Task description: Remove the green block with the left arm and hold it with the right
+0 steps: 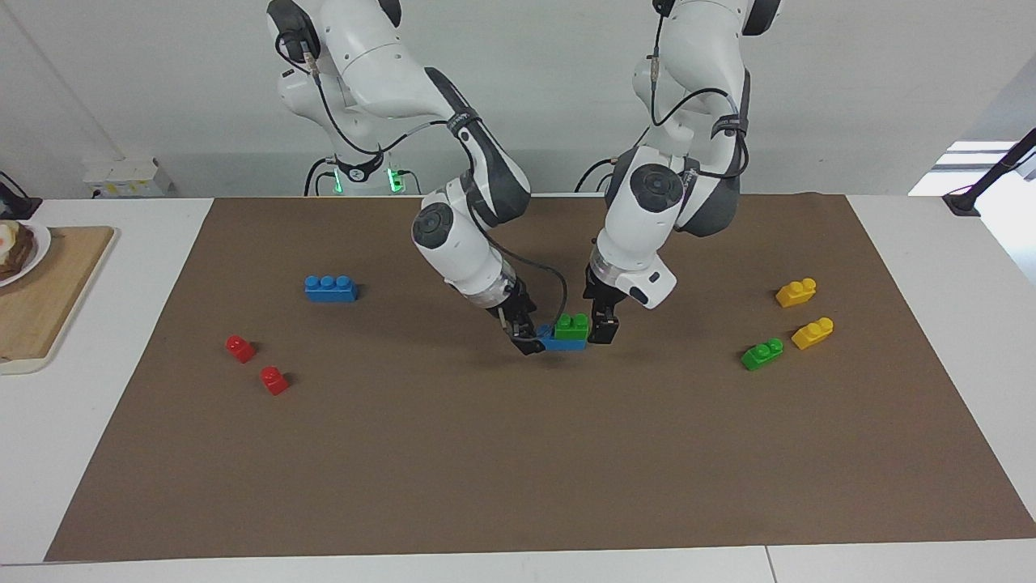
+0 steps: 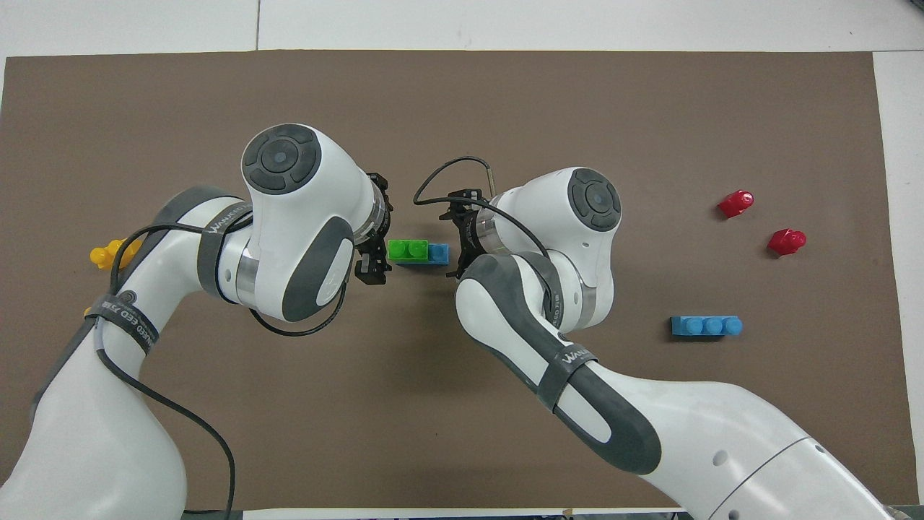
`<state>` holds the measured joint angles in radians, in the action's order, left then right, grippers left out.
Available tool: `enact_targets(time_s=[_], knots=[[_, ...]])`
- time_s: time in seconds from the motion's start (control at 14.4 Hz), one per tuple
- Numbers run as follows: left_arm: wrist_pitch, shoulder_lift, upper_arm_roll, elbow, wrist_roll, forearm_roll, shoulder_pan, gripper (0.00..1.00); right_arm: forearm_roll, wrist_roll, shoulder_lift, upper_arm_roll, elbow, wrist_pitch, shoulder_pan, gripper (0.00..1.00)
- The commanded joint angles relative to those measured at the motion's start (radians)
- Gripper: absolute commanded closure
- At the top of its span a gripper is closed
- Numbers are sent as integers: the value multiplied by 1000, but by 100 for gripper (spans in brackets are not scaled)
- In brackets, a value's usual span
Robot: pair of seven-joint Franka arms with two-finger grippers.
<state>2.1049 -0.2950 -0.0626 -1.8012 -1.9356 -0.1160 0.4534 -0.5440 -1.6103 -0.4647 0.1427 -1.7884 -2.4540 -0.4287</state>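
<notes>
right gripper (image 1: 530,338) is open above the free end of the blue brick (image 1: 558,341) in the middle of the brown mat (image 1: 518,453). your green block (image 1: 572,325) sits stacked on that brick, on the end toward the left arm. left gripper (image 1: 602,328) is down just beside the green block at that same end; you can't tell from either view whether its fingers are on the block or how wide they stand. a second blue brick (image 1: 331,288) lies well apart toward the right arm's end, with two red blocks (image 1: 240,348) farther from the robots than it. toward the left arm's end you have two yellow blocks (image 1: 796,292) and a flatter green brick (image 1: 762,354). wooden board (image 1: 48,300) with a plate (image 1: 36,243) sits off the mat at the right arm's end.
</notes>
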Motion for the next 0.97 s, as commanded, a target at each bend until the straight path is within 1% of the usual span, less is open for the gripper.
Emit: enact_targets(time_s=[0.0, 0.14, 0.35, 0.62, 0.9], knots=[[32, 45, 12, -64, -22, 16, 22, 0, -30, -13, -5, 0, -25, -45, -18, 1], [47, 45, 13, -75, -31, 16, 31, 0, -30, -13, -3, -2, -26, -45, -27, 1], [49, 19, 15, -70, -36, 16, 53, 0, -30, -11, -8, -2, -37, -66, -27, 1], [53, 13, 15, -70, -52, 16, 53, 0, -30, -11, -12, -2, -42, -82, -28, 1], [96, 7, 15, -86, -72, 16, 51, 0, -30, -11, -11, 0, -49, -97, -30, 1]])
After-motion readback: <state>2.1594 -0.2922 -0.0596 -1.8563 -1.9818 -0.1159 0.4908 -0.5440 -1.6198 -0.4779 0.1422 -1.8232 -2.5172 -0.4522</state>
